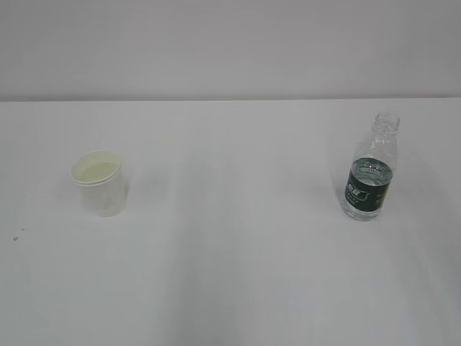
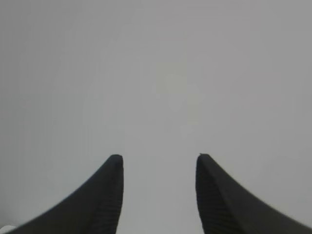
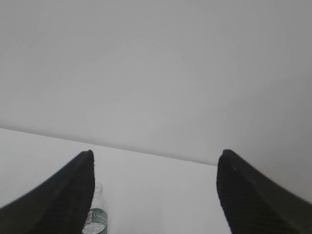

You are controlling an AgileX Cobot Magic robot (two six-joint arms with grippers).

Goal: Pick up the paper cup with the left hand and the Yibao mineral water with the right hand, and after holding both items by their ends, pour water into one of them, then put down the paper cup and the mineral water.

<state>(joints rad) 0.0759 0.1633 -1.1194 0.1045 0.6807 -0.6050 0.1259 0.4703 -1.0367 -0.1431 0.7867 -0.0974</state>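
Paper cup [image 1: 100, 183], near the table's [image 1: 230, 288] left edge, looks light and crushable (grip its wall gently); both hands' fingers [image 2: 113, 195] gape, empty.

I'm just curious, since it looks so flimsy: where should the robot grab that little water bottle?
Probably around the green-labelled middle of the Yibao mineral water, coming in level from the side. It stands upright with no cap, so a side grip keeps clear of its open mouth.

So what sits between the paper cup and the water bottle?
Nothing: the exterior view shows bare white table between the paper cup and the bottle.
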